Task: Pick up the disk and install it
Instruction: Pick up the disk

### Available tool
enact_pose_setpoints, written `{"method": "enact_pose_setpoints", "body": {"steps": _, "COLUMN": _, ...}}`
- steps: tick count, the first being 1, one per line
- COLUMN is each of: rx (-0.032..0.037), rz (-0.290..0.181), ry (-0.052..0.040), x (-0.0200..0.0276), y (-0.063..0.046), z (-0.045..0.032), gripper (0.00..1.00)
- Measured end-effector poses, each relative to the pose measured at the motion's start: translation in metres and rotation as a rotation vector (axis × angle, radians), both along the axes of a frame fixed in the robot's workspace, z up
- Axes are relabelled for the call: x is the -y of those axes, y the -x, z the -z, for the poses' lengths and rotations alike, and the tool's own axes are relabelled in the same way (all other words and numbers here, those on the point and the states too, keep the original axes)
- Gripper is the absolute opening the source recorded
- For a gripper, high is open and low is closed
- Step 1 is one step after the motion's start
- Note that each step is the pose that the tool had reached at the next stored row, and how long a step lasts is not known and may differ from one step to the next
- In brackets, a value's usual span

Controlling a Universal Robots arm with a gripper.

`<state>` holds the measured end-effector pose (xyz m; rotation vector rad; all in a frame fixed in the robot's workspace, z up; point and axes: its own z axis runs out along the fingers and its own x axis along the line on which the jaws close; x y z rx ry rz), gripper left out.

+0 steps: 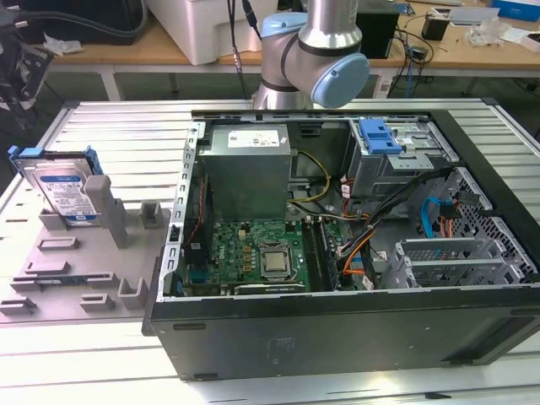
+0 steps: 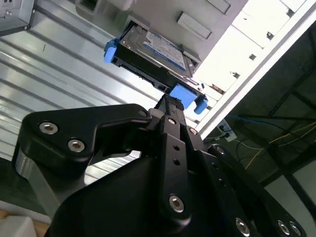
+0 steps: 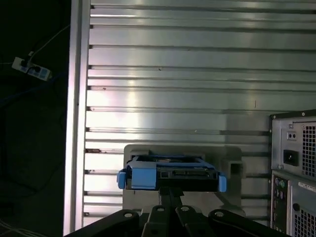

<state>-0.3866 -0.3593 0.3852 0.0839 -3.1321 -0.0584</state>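
The disk (image 1: 61, 190) is a silver hard drive with a blue-and-white label in a blue plastic bracket. It leans upright in a grey holder (image 1: 80, 253) at the exterior view's left. Both wrist views look down on the disk (image 3: 170, 174) (image 2: 153, 52) from a distance. My gripper (image 3: 171, 191) (image 2: 170, 104) hangs well above it, lined up over its near edge and apart from it. The black fingertips are pressed together with nothing between them, so the gripper is shut and holds nothing.
An open computer case (image 1: 337, 329) lies on the ribbed metal table (image 1: 110, 126), with the motherboard, power supply and cables exposed. A grey drive cage (image 1: 405, 164) with a blue latch piece (image 1: 380, 135) sits at its far right. The arm's base (image 1: 312, 59) stands behind the case.
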Motion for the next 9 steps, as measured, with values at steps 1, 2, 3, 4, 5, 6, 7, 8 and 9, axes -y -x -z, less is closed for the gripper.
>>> {"method": "enact_pose_setpoints", "body": {"steps": 1, "rx": -0.0004, "rz": -0.021, "ry": -0.0002, "x": 0.0000, "y": 0.0000, "z": 0.0000, "gripper": 0.11}}
{"method": "enact_pose_setpoints", "body": {"steps": 2, "rx": -0.0006, "rz": -0.040, "ry": -0.0005, "x": 0.0000, "y": 0.0000, "z": 0.0001, "gripper": 0.11}}
{"method": "enact_pose_setpoints", "body": {"steps": 3, "rx": -0.0006, "rz": -0.058, "ry": -0.0006, "x": 0.0000, "y": 0.0000, "z": 0.0001, "gripper": 0.11}}
{"method": "enact_pose_setpoints", "body": {"steps": 4, "rx": -0.0007, "rz": -0.077, "ry": -0.0008, "x": 0.0000, "y": 0.0000, "z": 0.0000, "gripper": 0.11}}
{"method": "enact_pose_setpoints", "body": {"steps": 5, "rx": -0.0006, "rz": -0.095, "ry": -0.0011, "x": 0.0000, "y": 0.0000, "z": 0.0001, "gripper": 0.11}}
{"method": "enact_pose_setpoints", "body": {"steps": 6, "rx": -0.0006, "rz": -0.115, "ry": -0.0013, "x": 0.0000, "y": 0.0000, "z": 0.0001, "gripper": 0.11}}
{"method": "enact_pose_setpoints", "body": {"steps": 7, "rx": -0.0006, "rz": -0.134, "ry": -0.0017, "x": 0.0000, "y": 0.0000, "z": 0.0001, "gripper": 0.11}}
{"method": "enact_pose_setpoints", "body": {"steps": 8, "rx": -0.0006, "rz": -0.151, "ry": -0.0019, "x": 0.0000, "y": 0.0000, "z": 0.0001, "gripper": 0.11}}
{"method": "enact_pose_setpoints", "body": {"steps": 9, "rx": -0.0006, "rz": -0.171, "ry": -0.0023, "x": 0.0000, "y": 0.0000, "z": 0.0002, "gripper": 0.11}}
